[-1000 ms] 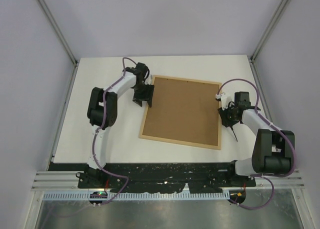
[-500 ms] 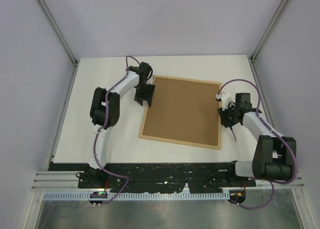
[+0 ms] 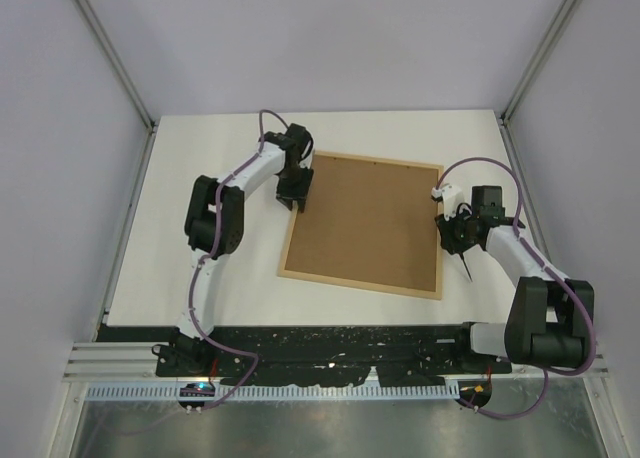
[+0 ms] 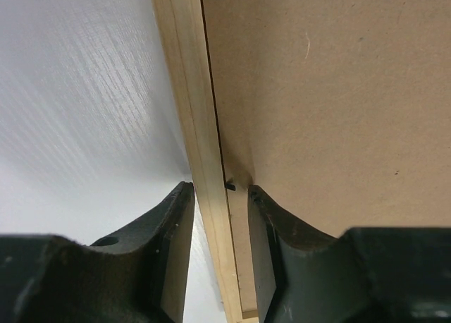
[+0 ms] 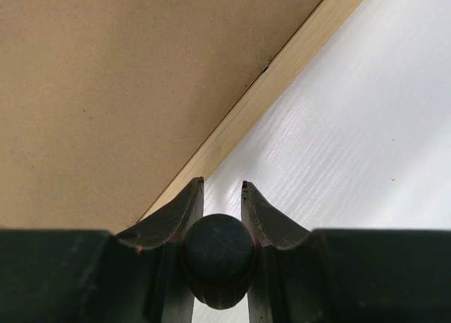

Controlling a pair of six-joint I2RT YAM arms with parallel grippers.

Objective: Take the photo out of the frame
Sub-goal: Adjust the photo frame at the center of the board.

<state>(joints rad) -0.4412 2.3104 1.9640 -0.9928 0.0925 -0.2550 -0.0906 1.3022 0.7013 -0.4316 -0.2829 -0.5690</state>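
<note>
Over the white table [image 3: 160, 258] from the top camera, found the frame [image 3: 362, 224] lying flat, back up and slightly askew: thin pale wood strips round a plain brown fibreboard back, front face turned down and unseen. Saw the left gripper [image 3: 295, 196] down at the far part of the left edge, the right gripper [image 3: 452, 236] just beside the right edge, with the thin dark shaft of a screwdriver [image 3: 468, 268] pointing nearward.

At the left wrist, caught the fingers [image 4: 173, 224] astride the wood strip [image 4: 201, 125], jaws parted, a gap left on the board side, nothing clamped; noted a small dark tab [image 4: 230, 186] at the seam.

At the right wrist, found jaws clenched on the screwdriver's dark rounded end, over bare table just off the strip
</note>
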